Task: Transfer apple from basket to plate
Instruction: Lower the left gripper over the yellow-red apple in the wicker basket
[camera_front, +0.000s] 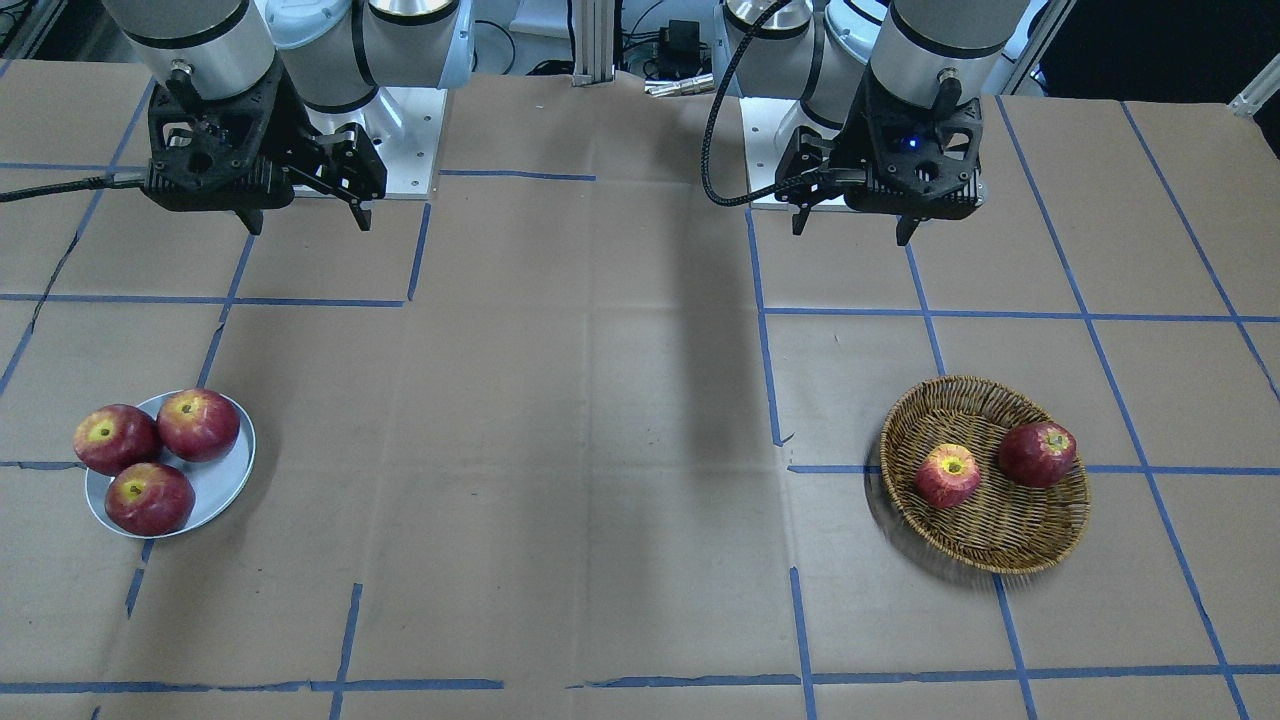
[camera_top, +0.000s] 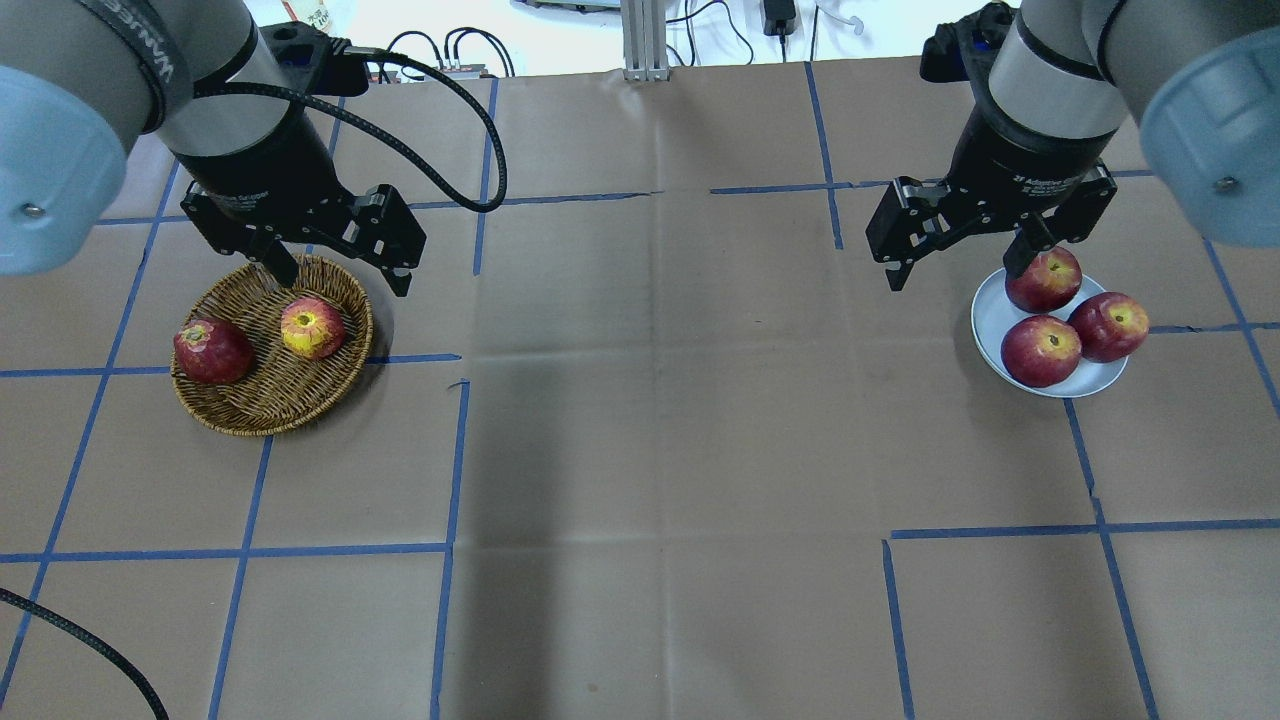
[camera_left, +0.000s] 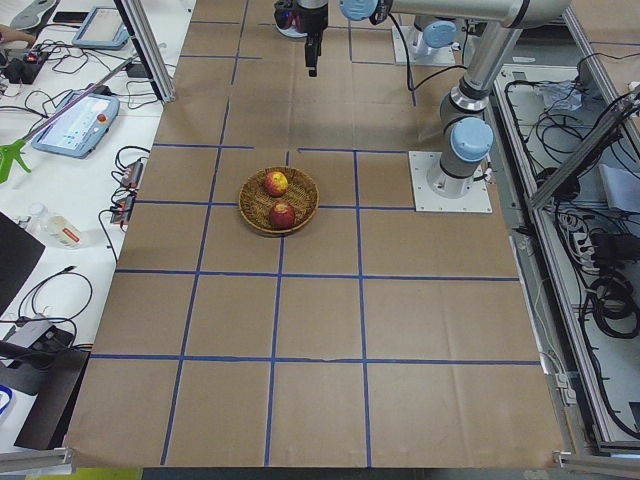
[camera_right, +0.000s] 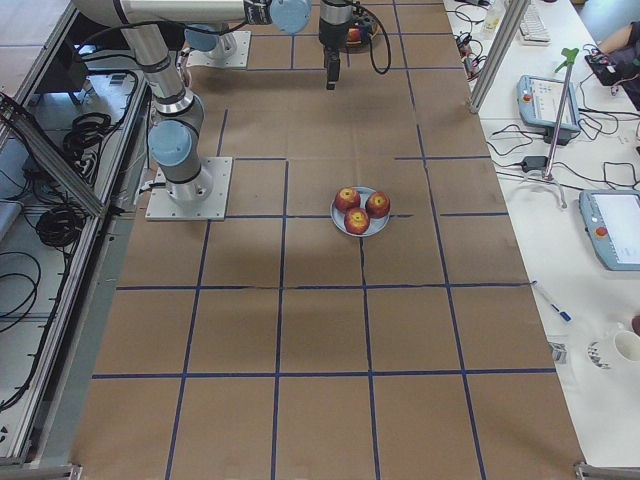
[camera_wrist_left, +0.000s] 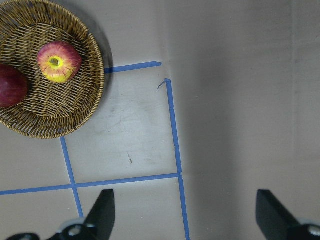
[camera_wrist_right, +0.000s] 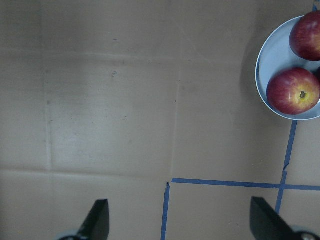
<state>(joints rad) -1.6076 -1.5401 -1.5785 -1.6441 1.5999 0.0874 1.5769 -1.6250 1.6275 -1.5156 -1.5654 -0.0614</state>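
Reach step: my left claw (camera_top: 344, 280) wide, empty, high up, off the basket's table-centre side. Next: descend onto apple (camera_top: 312, 328), carry to plate (camera_top: 988, 318).

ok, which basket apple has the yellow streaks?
The lighter red, yellow-streaked apple, on the table-centre side of the round wicker basket; the other apple is evenly dark red.

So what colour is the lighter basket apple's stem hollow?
Yellow-green on that apple; the left wrist view shows it best.

The yellow-streaked apple (camera_top: 312, 328) sits hollow-up at 2 o'clock in the wicker basket (camera_top: 280, 392), seen overhead. The grey-blue plate (camera_top: 988, 316) lies well apart, at 3 o'clock.
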